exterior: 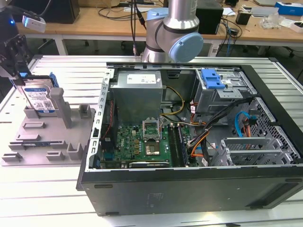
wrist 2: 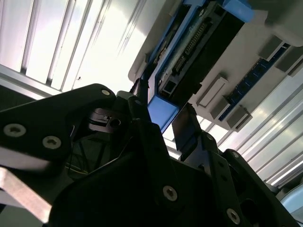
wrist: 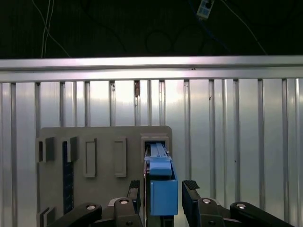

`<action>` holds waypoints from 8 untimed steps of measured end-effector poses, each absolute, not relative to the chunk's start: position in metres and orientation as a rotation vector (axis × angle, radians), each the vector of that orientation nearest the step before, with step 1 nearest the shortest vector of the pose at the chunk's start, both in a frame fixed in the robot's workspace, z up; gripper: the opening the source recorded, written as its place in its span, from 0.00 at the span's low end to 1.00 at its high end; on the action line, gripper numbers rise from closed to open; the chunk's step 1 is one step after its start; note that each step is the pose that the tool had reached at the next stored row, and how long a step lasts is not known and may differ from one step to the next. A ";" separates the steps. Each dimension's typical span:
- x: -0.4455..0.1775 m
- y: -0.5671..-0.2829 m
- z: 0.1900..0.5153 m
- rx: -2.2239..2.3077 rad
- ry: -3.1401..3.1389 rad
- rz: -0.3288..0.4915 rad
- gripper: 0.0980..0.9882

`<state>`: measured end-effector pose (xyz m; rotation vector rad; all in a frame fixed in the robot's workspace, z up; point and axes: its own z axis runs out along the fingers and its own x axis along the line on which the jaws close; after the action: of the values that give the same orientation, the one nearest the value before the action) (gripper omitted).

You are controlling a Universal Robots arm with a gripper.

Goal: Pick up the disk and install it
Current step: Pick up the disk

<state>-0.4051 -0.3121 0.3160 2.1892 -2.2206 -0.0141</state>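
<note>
While the disk [exterior: 40, 98] stands on edge in the grey fixture [exterior: 45, 137] at the exterior view's far left, the gripper [wrist: 162, 188] is lowered over its top end. In the first wrist view the two black fingers [wrist: 191, 198] straddle the disk's blue carrier rail, one on each side. A thin gap shows between the rail and each finger, so the gripper is spread and grasps nothing. The second wrist view shows the same blue end of the disk sitting between the dark finger pads [wrist 2: 185, 124], with the drive's connector edge running away from them. The disk's white-and-blue label faces the near side of the exterior view, and a taller grey post of the fixture rises just to its right. The fixture lies flat on the ribbed metal worktop [exterior: 38, 189]. To its right, close beside it, an open computer case [exterior: 189, 182] lies on its side with the motherboard, cables and a blue-latched drive bay [exterior: 212, 79] exposed. The arm [exterior: 177, 28] rises behind the case at the far side.
</note>
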 end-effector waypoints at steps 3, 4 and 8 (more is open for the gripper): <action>-0.405 -0.312 0.314 2.189 -2.220 -0.014 0.43; -0.405 -0.312 0.314 2.189 -2.220 -0.014 0.43; -0.405 -0.312 0.311 2.189 -2.220 -0.014 0.43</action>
<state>-0.4052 -0.3121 0.3106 2.1889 -2.2203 -0.0139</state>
